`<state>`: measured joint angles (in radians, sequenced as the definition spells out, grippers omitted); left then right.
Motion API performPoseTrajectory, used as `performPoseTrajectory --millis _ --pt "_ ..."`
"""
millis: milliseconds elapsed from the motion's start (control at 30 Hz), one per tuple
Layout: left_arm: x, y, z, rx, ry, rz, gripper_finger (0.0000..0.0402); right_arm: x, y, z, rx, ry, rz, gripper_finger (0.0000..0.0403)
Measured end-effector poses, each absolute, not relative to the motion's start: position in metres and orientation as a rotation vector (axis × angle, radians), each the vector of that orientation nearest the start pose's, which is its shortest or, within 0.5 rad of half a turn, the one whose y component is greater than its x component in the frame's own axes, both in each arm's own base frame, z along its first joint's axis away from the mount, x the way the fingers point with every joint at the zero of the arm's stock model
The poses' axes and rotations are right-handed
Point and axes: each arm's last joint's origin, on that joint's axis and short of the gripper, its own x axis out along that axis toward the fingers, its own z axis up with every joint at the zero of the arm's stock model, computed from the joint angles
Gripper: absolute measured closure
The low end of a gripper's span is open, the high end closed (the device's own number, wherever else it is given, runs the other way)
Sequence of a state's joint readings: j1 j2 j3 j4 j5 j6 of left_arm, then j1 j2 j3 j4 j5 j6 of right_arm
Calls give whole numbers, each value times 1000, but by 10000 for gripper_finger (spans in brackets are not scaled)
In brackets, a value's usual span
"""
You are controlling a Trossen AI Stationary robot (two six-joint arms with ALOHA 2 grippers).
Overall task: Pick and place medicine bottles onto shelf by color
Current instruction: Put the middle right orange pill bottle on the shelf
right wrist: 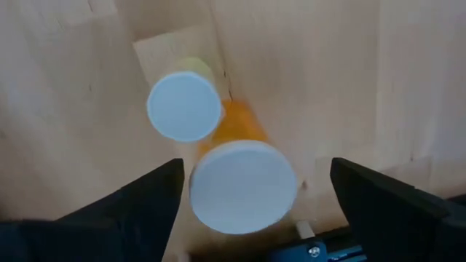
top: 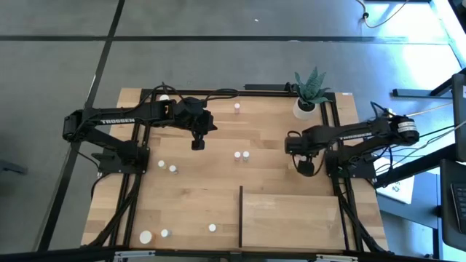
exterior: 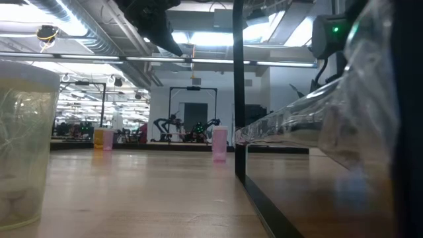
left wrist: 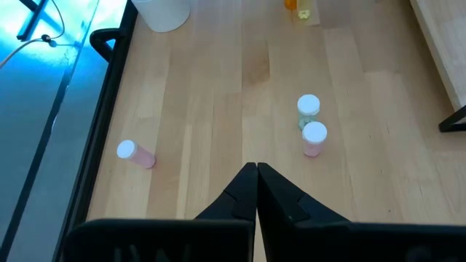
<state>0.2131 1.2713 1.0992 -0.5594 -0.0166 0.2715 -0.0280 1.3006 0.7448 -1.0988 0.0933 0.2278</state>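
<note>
Right claw (top: 305, 167) hangs over the right side of the table (top: 196, 196), just above the shelf (top: 291, 220), and its fingers (right wrist: 135, 204) are spread wide. Between them, from the wrist view, sits an orange bottle (right wrist: 240, 175) with a broad white cap, and right against it a paler bottle (right wrist: 186, 102), white cap too. The fingers flank the orange one, but neither is pressing on it; nothing is held.

Left claw (top: 198, 145) hovers over the upper middle of the table, pinched fully shut and empty. Ahead of it its camera picks up a pair (left wrist: 311, 125) of bottles standing just beside each other, one pink, one pale, and a pink bottle (left wrist: 137, 153) lying on its side near the frame rail.

From above, more bottles dot the table: two (top: 167, 167) on the left, three (top: 164, 233) along the near edge, one (top: 237, 108) near the far edge. The shelf lies flat at the near right corner, its dark edge (top: 240, 216) upright on its left side, bare of bottles. A plant pot (top: 304, 108) stands at the far right.
</note>
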Motion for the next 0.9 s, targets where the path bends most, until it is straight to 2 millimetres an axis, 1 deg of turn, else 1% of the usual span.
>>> performPoseTrajectory --millis 167,400,600,900 --pt "260 57 308 187 753 119 401 185 -8 175 111 1686 -281 57" --pt "260 57 308 186 753 119 401 187 -8 170 106 1718 -285 62" --pt "260 57 308 187 753 119 401 189 -8 166 105 1731 -288 95" --pt "260 57 308 187 753 119 401 189 -8 166 151 1723 -342 159"
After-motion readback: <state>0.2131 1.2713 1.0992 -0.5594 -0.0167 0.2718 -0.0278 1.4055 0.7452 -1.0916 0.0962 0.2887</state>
